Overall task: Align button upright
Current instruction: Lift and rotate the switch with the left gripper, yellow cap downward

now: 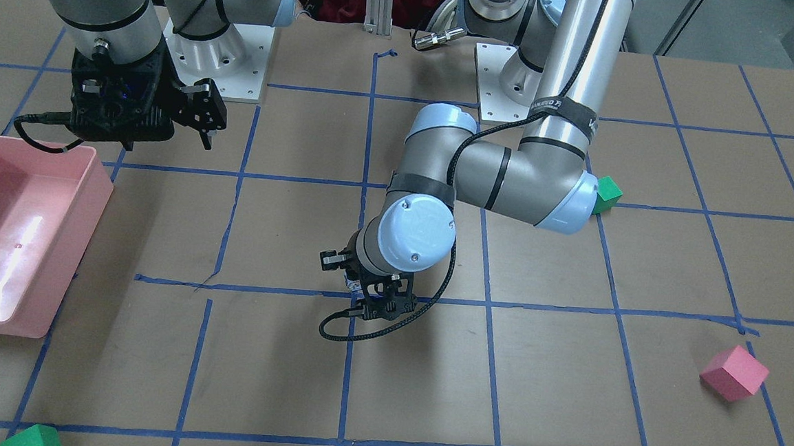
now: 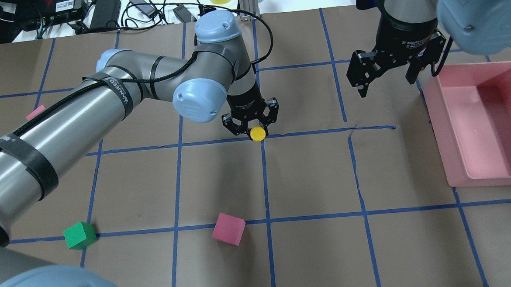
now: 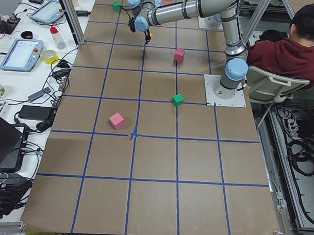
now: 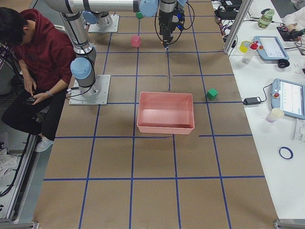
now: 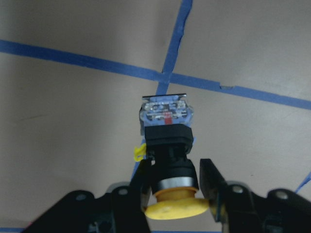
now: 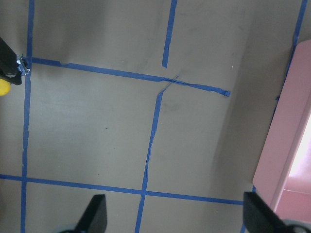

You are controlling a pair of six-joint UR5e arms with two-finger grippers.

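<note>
The button (image 5: 167,145) has a yellow mushroom cap, a black body and a silvery base block. In the overhead view its yellow cap (image 2: 257,133) shows between the fingers of my left gripper (image 2: 254,128), over a blue tape crossing. In the left wrist view the left gripper (image 5: 175,170) is shut on the black neck just under the cap, with the base pointing away towards the table. In the front view the left gripper (image 1: 365,297) hides most of the button. My right gripper (image 2: 386,86) is open and empty, hovering apart near the bin; it also shows in the front view (image 1: 167,143).
A pink bin (image 2: 480,177) stands on the robot's right side of the table (image 1: 89,176). A pink cube (image 2: 228,229) and a green cube (image 2: 80,235) lie nearer the robot's base. Another green cube (image 1: 32,437) sits at the far edge. Blue tape lines grid the brown table.
</note>
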